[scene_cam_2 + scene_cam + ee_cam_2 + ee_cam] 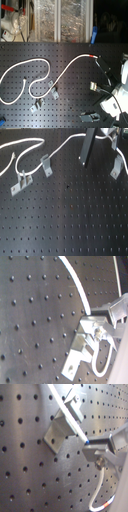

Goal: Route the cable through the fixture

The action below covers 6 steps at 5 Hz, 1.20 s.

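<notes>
**Inspector:** Where did the thin white flexible cable (75, 420) lie relative to the gripper (90, 446)?

**Assistant:** In the first wrist view it met the gripper's fingertips and ran away over a bent grey metal bracket (59, 431) just beside them. Whether the fingers pinched it, I could not tell.

**Inspector:** And farther out?

**Assistant:** In the second exterior view the cable's red-taped end (91, 55) sat beside the arm; the cord snaked toward the second exterior view's left across the black perforated board (70, 107), past two more brackets (52, 93).
</notes>
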{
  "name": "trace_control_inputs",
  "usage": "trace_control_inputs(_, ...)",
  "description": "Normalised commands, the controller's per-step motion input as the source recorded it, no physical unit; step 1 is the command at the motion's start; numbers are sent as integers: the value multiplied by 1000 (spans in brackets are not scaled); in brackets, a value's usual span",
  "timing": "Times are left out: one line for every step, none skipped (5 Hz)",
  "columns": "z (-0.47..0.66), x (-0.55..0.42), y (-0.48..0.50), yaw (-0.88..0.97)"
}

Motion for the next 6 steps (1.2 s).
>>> trace_control_inputs(-104, -73, 219, 57)
trace_control_inputs(21, -176, 193, 106)
trace_control_inputs(96, -3, -1, 0)
trace_control_inputs(482, -191, -155, -203)
trace_control_inputs(201, -76, -147, -591)
trace_control_inputs(76, 1, 2, -66)
